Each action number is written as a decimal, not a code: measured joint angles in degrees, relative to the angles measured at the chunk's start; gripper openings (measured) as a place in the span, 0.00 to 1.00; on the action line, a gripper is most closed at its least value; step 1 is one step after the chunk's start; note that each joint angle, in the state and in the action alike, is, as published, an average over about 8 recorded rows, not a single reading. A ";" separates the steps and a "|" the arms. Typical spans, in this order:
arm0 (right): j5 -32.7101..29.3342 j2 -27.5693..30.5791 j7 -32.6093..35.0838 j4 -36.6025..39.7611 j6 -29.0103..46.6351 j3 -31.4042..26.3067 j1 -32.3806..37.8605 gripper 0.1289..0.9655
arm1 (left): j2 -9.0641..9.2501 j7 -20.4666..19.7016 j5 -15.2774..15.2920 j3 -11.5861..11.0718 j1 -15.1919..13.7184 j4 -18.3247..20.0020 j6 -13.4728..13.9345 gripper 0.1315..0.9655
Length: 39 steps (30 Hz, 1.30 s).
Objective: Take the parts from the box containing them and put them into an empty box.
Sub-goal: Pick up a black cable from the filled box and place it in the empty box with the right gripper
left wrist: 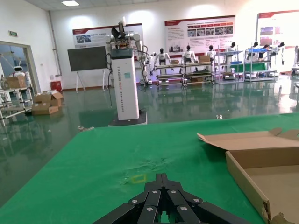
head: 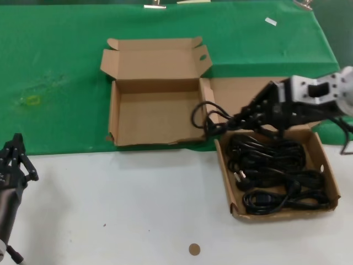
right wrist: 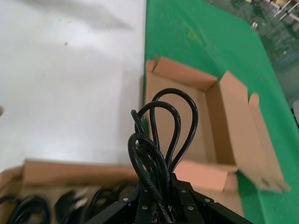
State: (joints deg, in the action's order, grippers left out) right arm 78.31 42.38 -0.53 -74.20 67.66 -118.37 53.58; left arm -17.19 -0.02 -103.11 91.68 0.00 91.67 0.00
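My right gripper [head: 227, 122] is shut on a bundle of looped black power cable [head: 204, 117] and holds it above the gap between the two boxes. In the right wrist view the cable loops [right wrist: 161, 133] stick out past the shut gripper [right wrist: 161, 193]. The box containing the parts [head: 330, 178] lies at the right with several black cable bundles [head: 276, 174] in it. The empty box [head: 113, 113] lies open on the green cloth at the centre and also shows in the right wrist view [right wrist: 212, 126]. My left gripper [head: 16, 152] is shut and parked at the near left edge.
A green cloth [head: 60, 66] covers the far half of the table and a white surface [head: 127, 204] the near half. A small brown disc [head: 194, 249] lies near the front edge. The empty box's lid [head: 157, 58] stands open at the back.
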 joint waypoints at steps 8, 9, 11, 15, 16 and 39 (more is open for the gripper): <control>-2.54 -7.14 -1.48 2.59 -1.41 -2.64 4.24 0.08 | 0.00 0.00 0.00 0.00 0.00 0.00 0.00 0.01; -2.83 -8.10 -1.63 3.07 -1.68 -2.96 4.72 0.08 | 0.00 0.00 0.00 0.00 0.00 0.00 0.00 0.01; -3.38 -9.97 -1.81 4.18 -2.28 -3.57 5.62 0.08 | 0.00 0.00 0.00 0.00 0.00 0.00 0.00 0.01; -4.35 -13.80 -1.52 7.29 -3.81 -4.71 7.32 0.08 | 0.00 0.00 0.00 0.00 0.00 0.00 0.00 0.01; -4.56 -14.74 -1.31 8.23 -4.24 -4.97 7.71 0.08 | 0.00 0.00 0.00 0.00 0.00 0.00 0.00 0.01; -4.13 -32.87 14.60 44.44 -15.49 -5.93 19.37 0.08 | 0.00 0.00 0.00 0.00 0.00 0.00 0.00 0.01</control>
State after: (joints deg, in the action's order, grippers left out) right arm 74.17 9.51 14.07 -29.76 52.17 -124.30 72.94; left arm -17.19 -0.02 -103.11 91.68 0.00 91.67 0.00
